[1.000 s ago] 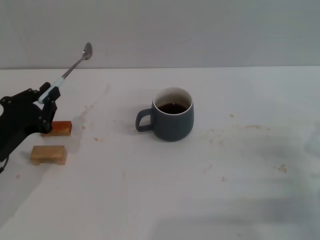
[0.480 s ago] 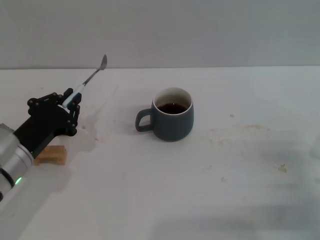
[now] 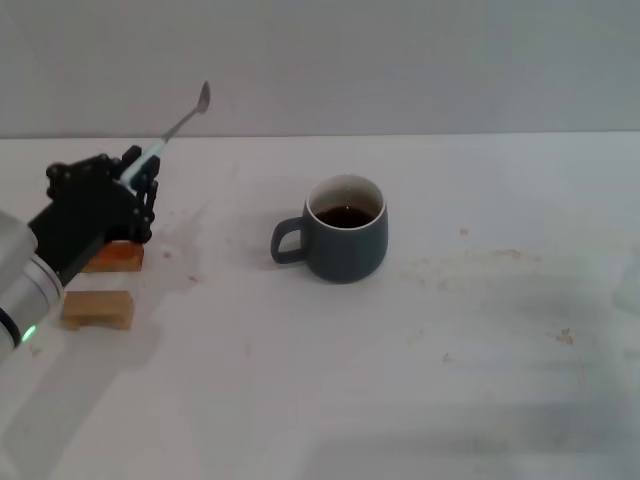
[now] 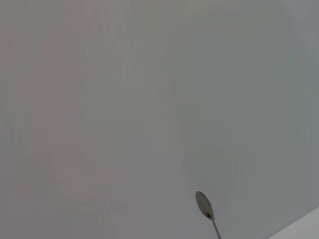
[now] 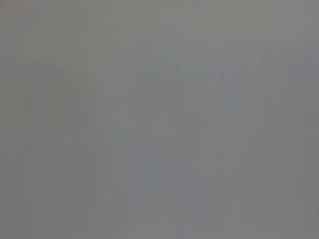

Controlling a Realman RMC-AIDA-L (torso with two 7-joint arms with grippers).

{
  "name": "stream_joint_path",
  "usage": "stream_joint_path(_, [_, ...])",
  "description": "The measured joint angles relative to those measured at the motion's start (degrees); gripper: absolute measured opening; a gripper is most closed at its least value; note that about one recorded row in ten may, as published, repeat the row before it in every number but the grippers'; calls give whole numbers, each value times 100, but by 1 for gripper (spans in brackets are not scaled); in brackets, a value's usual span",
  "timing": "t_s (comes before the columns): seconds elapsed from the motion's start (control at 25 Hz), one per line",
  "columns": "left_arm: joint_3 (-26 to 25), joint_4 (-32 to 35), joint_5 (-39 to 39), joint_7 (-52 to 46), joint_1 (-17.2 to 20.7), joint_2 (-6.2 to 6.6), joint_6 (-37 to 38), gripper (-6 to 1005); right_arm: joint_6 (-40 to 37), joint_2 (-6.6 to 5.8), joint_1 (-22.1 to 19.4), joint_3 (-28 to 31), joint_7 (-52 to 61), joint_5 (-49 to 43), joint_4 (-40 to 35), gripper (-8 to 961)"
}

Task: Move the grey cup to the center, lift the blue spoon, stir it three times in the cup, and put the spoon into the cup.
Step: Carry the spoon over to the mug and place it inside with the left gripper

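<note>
White table surface (image 3: 420, 400) fills most of the head view, and a plain grey wall is seen behind it. Small crumbs and faint stains are scattered over the table, mostly on the right side. The grey cup (image 3: 345, 242) is placed upright near the middle of the table, with dark liquid inside its white interior, and its loop handle is turned toward the robot's left. The left gripper (image 3: 135, 180) is held above the table at the left side, well apart from the cup. Its jaws are clamped on the pale blue handle of the blue spoon (image 3: 172, 128). The spoon is tilted, so that its metal stem rises up and away from the gripper, and its bowl is seen against the wall. In the left wrist view only the bowl and a short part of the stem (image 4: 205, 208) are shown in front of the grey wall. Two small wooden blocks are lying on the table near the left arm: one block (image 3: 113, 257) is partly hidden behind the gripper, and the other block (image 3: 97, 309) lies nearer to the robot. The right gripper is not seen in any view, and only a plain grey field is shown by the right wrist view.
</note>
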Motion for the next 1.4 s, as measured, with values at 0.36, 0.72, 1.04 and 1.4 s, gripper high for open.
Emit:
stream_joint_path(0.36, [-1,-1494,2,0,127,383,-1273,143,-1,8,8,42,0,23,1,-1])
stream_joint_path(0.72, [-187,-2520,0,833,12,103,-3183,143,-4,7,-112,260,0,30,-44,-1])
stream_joint_path(1.04, [-415,-2972,-34,1590,-76,-311,-4122,142,-166,-4,-330,654,37,36,-266,-1])
stream_joint_path(1.4, [-459,-3299,-59,1945,-170,-384,-4521,142,-162,0,-363,896,23,36,-369,-1])
